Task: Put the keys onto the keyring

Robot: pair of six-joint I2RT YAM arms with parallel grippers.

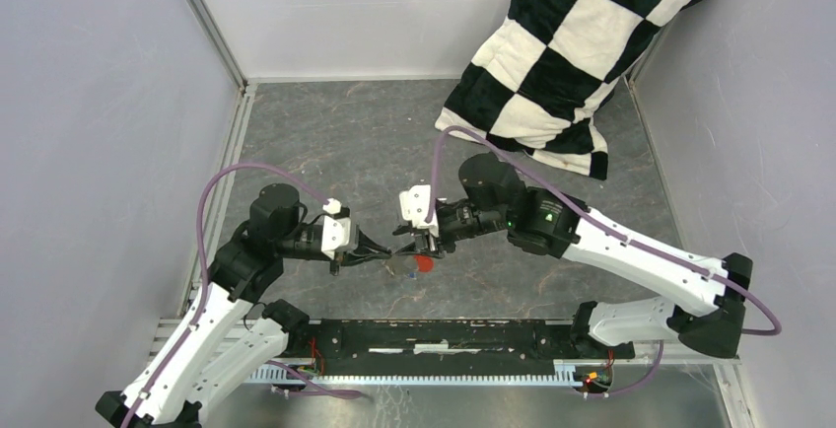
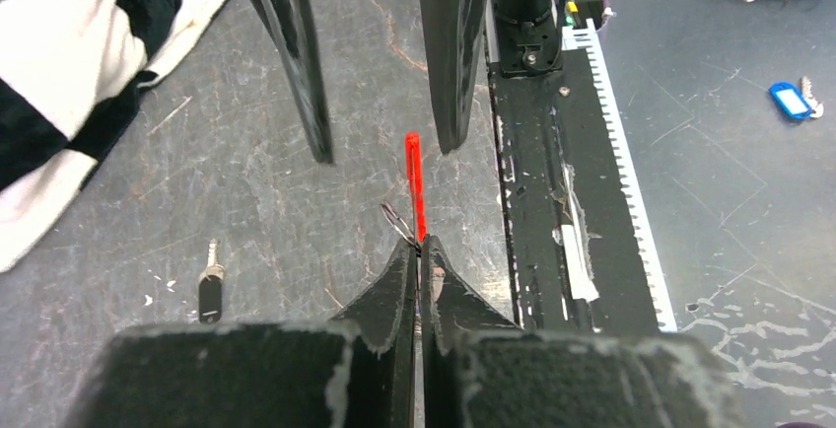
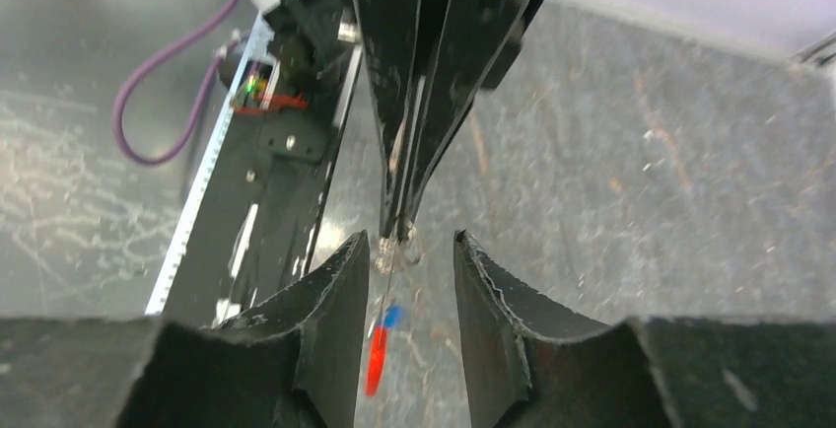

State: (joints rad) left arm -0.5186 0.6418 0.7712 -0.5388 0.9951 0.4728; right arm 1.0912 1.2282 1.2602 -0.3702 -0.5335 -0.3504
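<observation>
My left gripper (image 2: 420,248) is shut on the keyring (image 2: 398,223), a thin wire loop. Its red tag (image 2: 415,186) sticks out edge-on past the fingertips. From above, the tag (image 1: 424,262) shows at the near side of my right gripper's fingers; my left gripper (image 1: 389,252) and right gripper (image 1: 419,248) meet tip to tip. My right gripper (image 3: 409,250) is open, its jaws either side of the left fingertips (image 3: 404,152) and the blurred ring (image 3: 399,249). A small blue head (image 3: 391,316) shows beside the red tag (image 3: 375,359); whether it hangs on the ring is unclear. A black-headed key (image 2: 210,290) lies on the table.
A black-and-white checkered pillow (image 1: 562,63) lies at the back right. The black toothed rail (image 1: 444,334) runs along the near edge. Beyond that rail a blue-tagged key (image 2: 789,100) lies on a scratched grey surface. Grey walls close in on both sides.
</observation>
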